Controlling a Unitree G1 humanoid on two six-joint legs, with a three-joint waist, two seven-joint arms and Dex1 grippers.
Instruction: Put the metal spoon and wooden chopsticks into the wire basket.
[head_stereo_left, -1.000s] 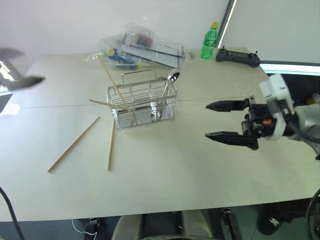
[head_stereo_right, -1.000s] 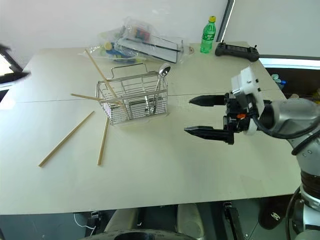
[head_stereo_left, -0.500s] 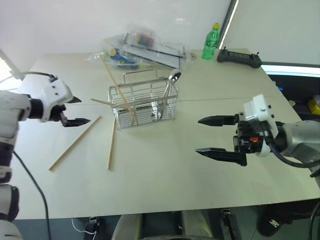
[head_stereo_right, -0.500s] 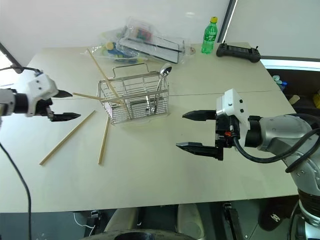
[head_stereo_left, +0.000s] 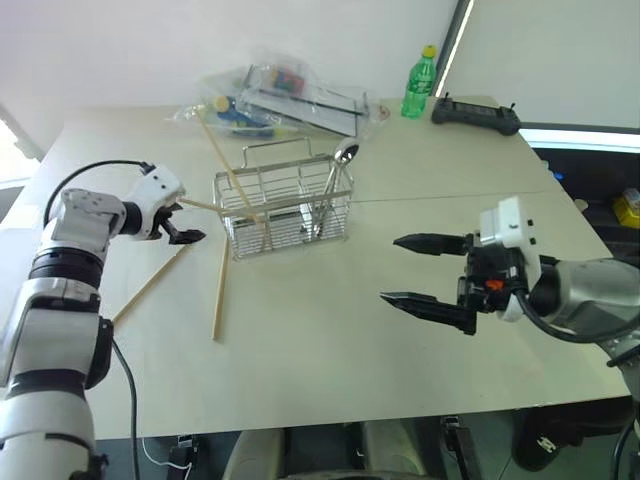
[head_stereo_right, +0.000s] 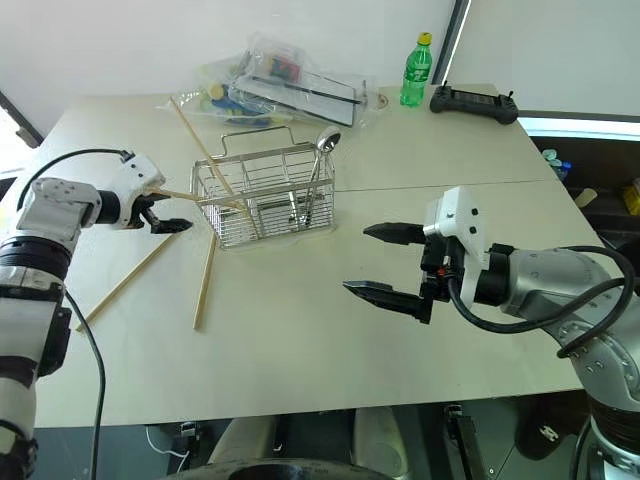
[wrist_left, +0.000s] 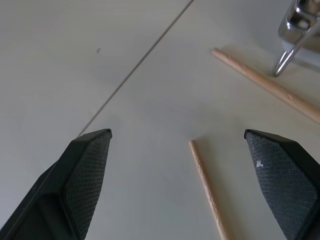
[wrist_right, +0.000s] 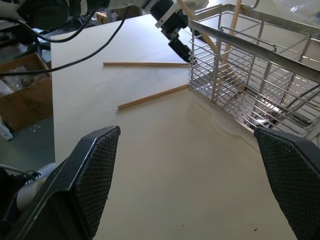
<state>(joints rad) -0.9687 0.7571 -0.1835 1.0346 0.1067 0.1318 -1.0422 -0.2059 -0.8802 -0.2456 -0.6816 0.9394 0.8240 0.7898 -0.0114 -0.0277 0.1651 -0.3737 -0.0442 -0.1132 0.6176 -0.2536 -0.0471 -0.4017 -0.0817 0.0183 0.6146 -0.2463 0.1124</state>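
The wire basket (head_stereo_left: 285, 203) stands on the pale table (head_stereo_left: 330, 370), left of centre. The metal spoon (head_stereo_left: 340, 165) stands upright in the basket's right end. Two wooden chopsticks rest in the basket: one leans out to the back left (head_stereo_left: 222, 152), the other pokes out sideways (head_stereo_left: 198, 205). Two more chopsticks lie flat in front of its left end (head_stereo_left: 219, 292) (head_stereo_left: 150, 284). My left gripper (head_stereo_left: 184, 224) hangs open just left of the basket, low over the table, with a chopstick end (wrist_left: 204, 182) between its fingers. My right gripper (head_stereo_left: 390, 268) hovers open and empty to the basket's right.
A green bottle (head_stereo_left: 420, 82), a black controller (head_stereo_left: 475, 112) and a clear plastic bag of items (head_stereo_left: 285, 98) sit along the table's far edge. A cardboard box (wrist_right: 20, 95) stands on the floor beyond the table's near edge.
My left arm has swung in from the left and come down beside the basket, over the loose chopsticks. My right gripper has drifted slightly lower and leftwards, still open.
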